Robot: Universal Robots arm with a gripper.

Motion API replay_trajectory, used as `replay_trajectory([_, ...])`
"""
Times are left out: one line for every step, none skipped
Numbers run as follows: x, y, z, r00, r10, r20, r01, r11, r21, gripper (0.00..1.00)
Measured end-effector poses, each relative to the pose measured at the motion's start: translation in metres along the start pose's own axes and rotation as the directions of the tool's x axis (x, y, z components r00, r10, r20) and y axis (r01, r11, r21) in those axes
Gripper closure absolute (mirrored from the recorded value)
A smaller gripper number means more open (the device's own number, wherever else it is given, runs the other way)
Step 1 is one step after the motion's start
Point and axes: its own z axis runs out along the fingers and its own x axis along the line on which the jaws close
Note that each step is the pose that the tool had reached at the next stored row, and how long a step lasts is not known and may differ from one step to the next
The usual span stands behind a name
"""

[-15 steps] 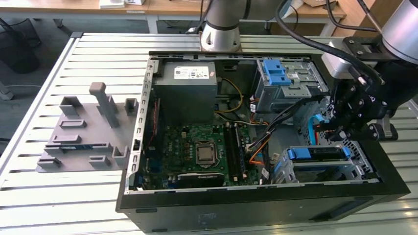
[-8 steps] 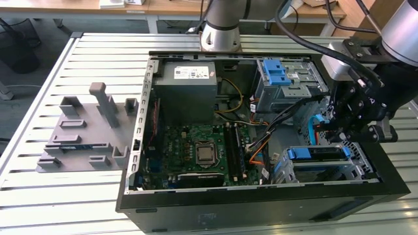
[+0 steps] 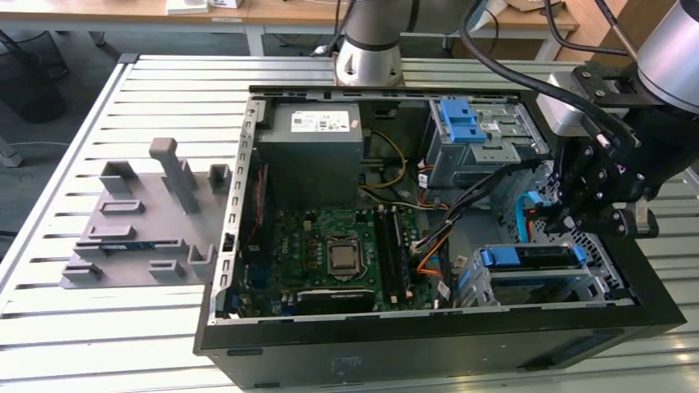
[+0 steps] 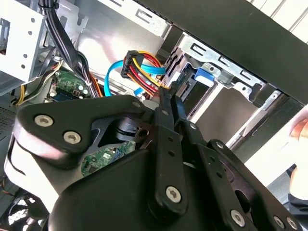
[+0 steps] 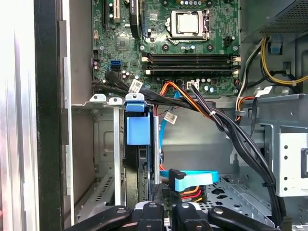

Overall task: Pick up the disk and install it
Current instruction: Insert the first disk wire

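Black robot gripper point(image 3: 595, 214) low inside open black computer case point(image 3: 437, 344), near right wall. Fingers: cannot tell. Silver disk with blue rails point(image 3: 529, 260) sits in front-corner bay. Go slow, dodge black cables point(image 5: 231, 130).

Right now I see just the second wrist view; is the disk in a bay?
Observer: Yes. In the first wrist view the disk sits in a metal bay, its blue bracket toward the motherboard.
Operator: Where's the gripper?
Observer: In the exterior view the gripper hangs inside the computer case, close to that bay.
Operator: Anything beside the case?
Observer: A grey holder lies on the table, at the exterior view's left.
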Motion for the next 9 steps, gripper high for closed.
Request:
replay_trajectory([0.0000, -0.0001, 0.0000, 1.0000, 0.000, 0.0001, 0.000, 1.0000, 0.0000, 0.84])
replay_trajectory([0.0002, -0.0002, 0.0001, 1.0000, 0.000, 0.0001, 0.000, 1.0000, -0.0001, 0.84])
replay_trajectory([0.0005, -0.0003, 0.0002, 1.0000, 0.000, 0.0001, 0.000, 1.0000, -0.0003, 0.84])
replay_trajectory([0.0010, -0.0003, 0.0002, 1.0000, 0.000, 0.0000, 0.000, 1.0000, -0.0005, 0.84])
replay_trajectory([0.0019, -0.0003, 0.0002, 1.0000, 0.001, 0.0000, -0.001, 1.0000, -0.0006, 0.84])
replay_trajectory([0.0038, -0.0005, 0.0004, 1.0000, 0.001, -0.0001, -0.001, 1.0000, -0.0007, 0.84])
replay_trajectory([0.0064, -0.0005, 0.0006, 1.0000, 0.002, -0.0002, -0.002, 1.0000, -0.0007, 0.84])
replay_trajectory([0.0094, -0.0006, 0.0012, 1.0000, 0.003, 0.0000, -0.003, 1.0000, -0.0007, 0.84])
replay_trajectory([0.0120, -0.0008, 0.0017, 1.0000, 0.003, 0.0000, -0.003, 1.0000, -0.0007, 0.84])
